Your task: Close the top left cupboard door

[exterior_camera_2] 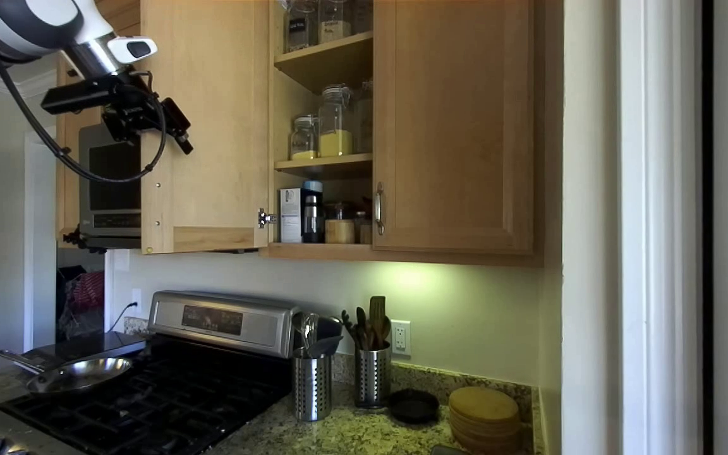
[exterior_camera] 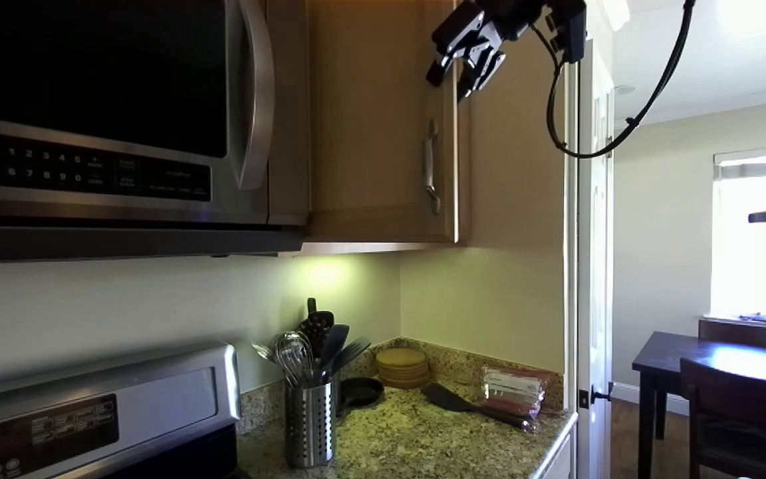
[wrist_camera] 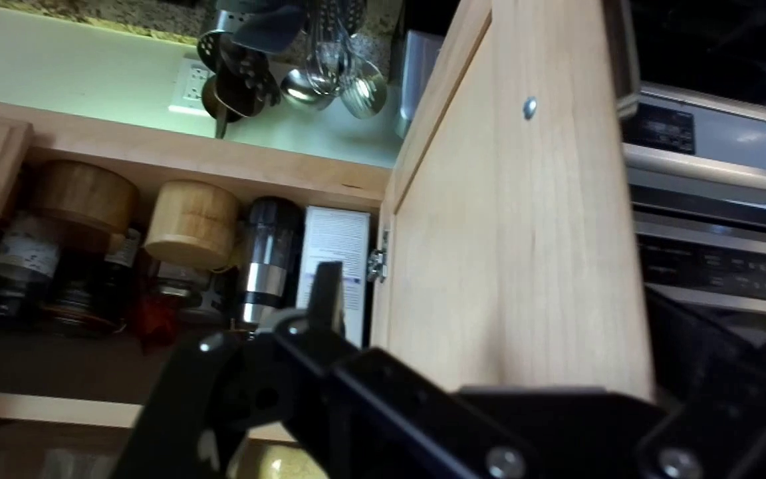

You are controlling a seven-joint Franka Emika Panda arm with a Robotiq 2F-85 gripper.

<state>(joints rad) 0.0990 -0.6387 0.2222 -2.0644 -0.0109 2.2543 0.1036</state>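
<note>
The top left cupboard door (exterior_camera: pixel 370 126) stands wide open, its outer face and silver bar handle (exterior_camera: pixel 431 166) showing in an exterior view. Its bare inner face shows in an exterior view (exterior_camera_2: pixel 212 126) and fills the middle of the wrist view (wrist_camera: pixel 509 219). My gripper (exterior_camera: pixel 451 80) is open at the door's free edge, above the handle; it also shows in an exterior view (exterior_camera_2: pixel 152 140). In the wrist view my gripper (wrist_camera: pixel 495 306) has one finger on the inner side of the door. The other finger is partly hidden behind the door. I cannot tell whether either finger touches it.
The matching right door (exterior_camera_2: pixel 452 126) is shut. Open shelves (exterior_camera_2: pixel 323 167) hold jars and bottles beside the door's hinge (exterior_camera_2: pixel 266 218). The microwave (exterior_camera: pixel 90 80) is next to the open door's outer face. The stove (exterior_camera_2: pixel 149 392) and utensil holders (exterior_camera_2: pixel 312 388) are below.
</note>
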